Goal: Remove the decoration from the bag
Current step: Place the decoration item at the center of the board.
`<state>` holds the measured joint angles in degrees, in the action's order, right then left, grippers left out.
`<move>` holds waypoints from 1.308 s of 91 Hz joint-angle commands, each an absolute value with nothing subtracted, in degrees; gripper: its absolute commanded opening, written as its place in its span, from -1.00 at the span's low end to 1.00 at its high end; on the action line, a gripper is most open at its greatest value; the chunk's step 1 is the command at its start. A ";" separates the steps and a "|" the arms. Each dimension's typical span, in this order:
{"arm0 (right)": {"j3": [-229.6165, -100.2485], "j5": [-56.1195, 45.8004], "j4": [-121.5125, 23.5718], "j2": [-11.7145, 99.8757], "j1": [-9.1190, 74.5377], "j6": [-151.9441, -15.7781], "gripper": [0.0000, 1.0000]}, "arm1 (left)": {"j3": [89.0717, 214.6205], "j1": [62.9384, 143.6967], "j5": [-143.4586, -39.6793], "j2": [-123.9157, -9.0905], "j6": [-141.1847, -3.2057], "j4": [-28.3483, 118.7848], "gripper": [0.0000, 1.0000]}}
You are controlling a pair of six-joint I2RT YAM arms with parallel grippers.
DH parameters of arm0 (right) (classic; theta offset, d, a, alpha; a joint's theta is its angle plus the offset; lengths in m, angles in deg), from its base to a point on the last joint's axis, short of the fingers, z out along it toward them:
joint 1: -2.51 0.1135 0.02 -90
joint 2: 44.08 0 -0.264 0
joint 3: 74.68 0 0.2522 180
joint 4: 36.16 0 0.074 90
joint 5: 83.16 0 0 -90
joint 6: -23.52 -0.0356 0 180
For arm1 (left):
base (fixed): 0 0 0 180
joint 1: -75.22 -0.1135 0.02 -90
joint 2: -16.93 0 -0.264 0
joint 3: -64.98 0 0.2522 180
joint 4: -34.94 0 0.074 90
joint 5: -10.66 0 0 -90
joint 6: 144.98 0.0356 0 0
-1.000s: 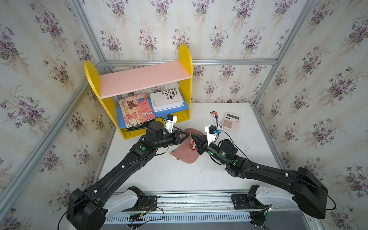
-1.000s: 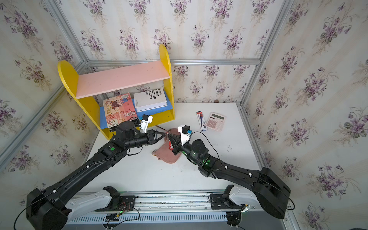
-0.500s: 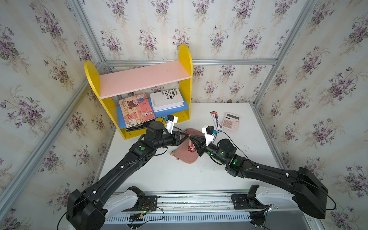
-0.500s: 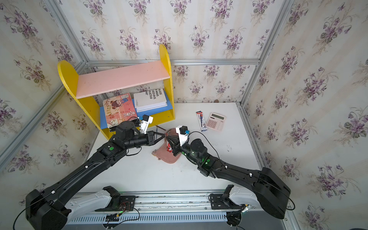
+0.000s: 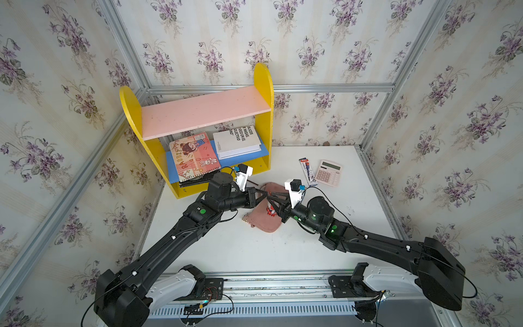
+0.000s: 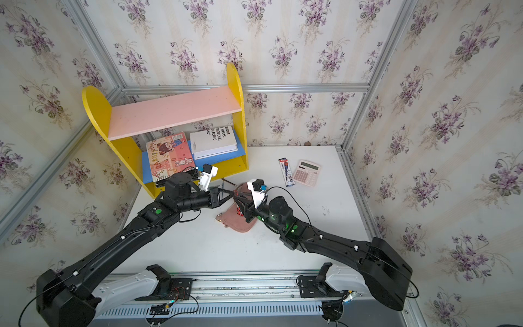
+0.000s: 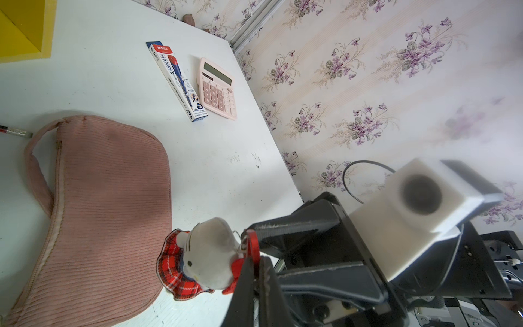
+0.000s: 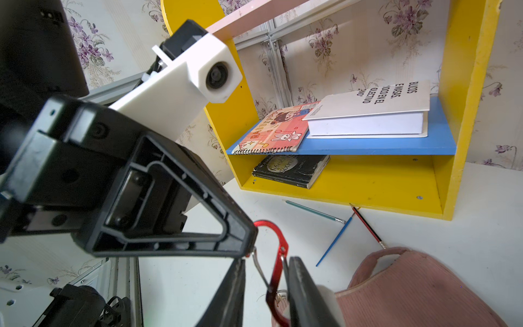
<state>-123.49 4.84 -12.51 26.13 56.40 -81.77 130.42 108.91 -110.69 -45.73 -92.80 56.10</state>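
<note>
Mid-table, both arms are seen to meet over the bag (image 5: 266, 225), which lies flat on the table (image 5: 254, 254). The left gripper (image 7: 254, 264) is pressed shut on the red clasp (image 8: 283, 246) of the decoration (image 7: 209, 254). The right gripper (image 8: 266, 262) is held with its fingers apart; the clasp stands between them and is not clearly pinched. The plush figure is hung from the clasp, above the bag and the table.

The clasp is secured by one thin pinch only, so it could be twisted loose or dropped if the plush is swung by a quick lift. Whether the clasp is hooked to any part of the bag cannot be told; if it is, the bag would be dragged along, perhaps into the paintbrushes (image 8: 335, 240) beyond. The two grippers are crowded tip to tip, so the clasp could be knocked if the right fingers are withdrawn carelessly.

In the right wrist view the clasp's loop and wire gate are shown, with the strap (image 8: 394, 250) lying apart from them; in both top views this is hidden by the grippers. The plush's face is given only by the left wrist view. The bag's gold hardware (image 5: 249, 219) is shown only in the top views, and only there and in the left wrist view are the calculator (image 5: 328, 172) and the shelf (image 5: 198, 113) seen together with the bag.
</note>
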 commanded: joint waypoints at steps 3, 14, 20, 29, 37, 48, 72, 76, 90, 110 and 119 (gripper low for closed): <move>-124.04 3.75 -12.40 25.69 56.54 -81.40 -0.27 | 130.51 108.75 -112.78 -46.40 -91.15 54.90 -0.99; -124.21 3.75 -13.38 25.06 56.44 -81.28 -0.15 | 130.91 108.34 -113.37 -46.92 -90.35 55.09 -0.99; -124.29 4.29 -13.79 24.73 56.49 -80.90 -0.07 | 131.71 108.12 -113.91 -47.62 -88.90 56.01 -0.99; -124.43 5.10 -14.87 24.27 56.41 -80.24 0.04 | 132.11 107.85 -114.63 -48.24 -87.38 56.73 -1.00; -124.23 5.33 -15.18 24.04 56.47 -80.34 0.09 | 132.09 107.76 -115.56 -48.52 -86.51 56.22 -0.99; -124.20 5.35 -15.04 23.63 56.40 -81.28 0.16 | 132.02 107.74 -116.67 -48.55 -83.85 56.39 -0.99; -124.42 -3.79 -12.62 22.65 51.62 -92.13 0.27 | 131.87 107.61 -121.21 -48.33 -77.93 56.73 -0.99; -124.58 -5.49 -12.02 22.63 50.96 -94.22 0.29 | 132.16 107.57 -121.72 -48.43 -77.00 57.40 -0.99; -125.73 -10.26 -11.06 24.29 50.49 -100.70 0.35 | 133.67 107.56 -121.02 -49.44 -74.83 60.36 -1.00; -124.14 -12.73 -4.73 26.87 50.50 -115.55 0.38 | 135.16 107.56 -119.31 -49.87 -72.14 64.14 -1.00; -123.96 -12.69 -5.26 27.06 50.50 -121.30 0.35 | 137.26 107.64 -118.98 -50.97 -69.57 67.85 -1.00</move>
<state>-124.06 -10.29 -9.80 26.92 50.34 -111.47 135.27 107.49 -118.12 -49.99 -73.85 64.08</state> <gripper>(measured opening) 0.681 0.075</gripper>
